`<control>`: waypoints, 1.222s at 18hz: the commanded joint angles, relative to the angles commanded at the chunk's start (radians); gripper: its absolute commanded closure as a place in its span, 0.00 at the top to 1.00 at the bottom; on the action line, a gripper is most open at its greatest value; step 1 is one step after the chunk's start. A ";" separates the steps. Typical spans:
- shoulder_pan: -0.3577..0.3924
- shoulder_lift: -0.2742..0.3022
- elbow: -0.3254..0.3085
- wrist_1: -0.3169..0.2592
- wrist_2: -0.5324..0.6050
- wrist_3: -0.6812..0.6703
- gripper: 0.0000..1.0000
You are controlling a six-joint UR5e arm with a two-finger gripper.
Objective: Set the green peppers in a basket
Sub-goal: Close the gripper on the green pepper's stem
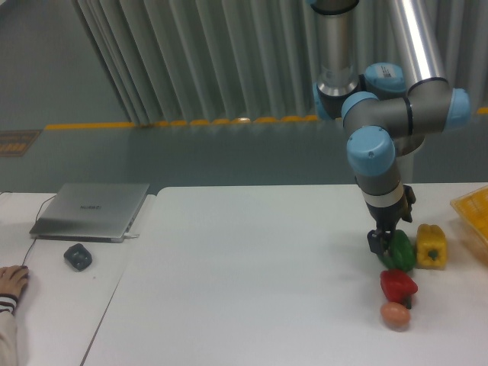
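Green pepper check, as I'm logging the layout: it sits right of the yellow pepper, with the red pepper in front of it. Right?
Not quite. The camera view shows the green pepper left of the yellow pepper, not right. The red pepper is in front of it, as you said.

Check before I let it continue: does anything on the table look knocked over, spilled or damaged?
Nothing stands out. The green pepper, yellow pepper and red pepper look whole, with the gripper at the green one. No spill shows.

The arm reaches steeply down, its hand (383, 242) low, fingers' spread unclear.
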State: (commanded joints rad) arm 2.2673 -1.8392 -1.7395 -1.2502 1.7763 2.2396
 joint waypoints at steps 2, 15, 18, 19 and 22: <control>-0.002 -0.006 -0.002 0.000 0.000 0.000 1.00; -0.002 -0.043 -0.002 0.029 0.005 -0.015 0.56; 0.000 -0.043 -0.002 0.035 0.002 -0.020 0.48; 0.000 -0.043 0.000 0.035 0.000 -0.023 0.48; -0.005 -0.035 0.005 0.034 -0.002 -0.060 0.48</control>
State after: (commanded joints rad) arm 2.2627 -1.8746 -1.7349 -1.2164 1.7748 2.1799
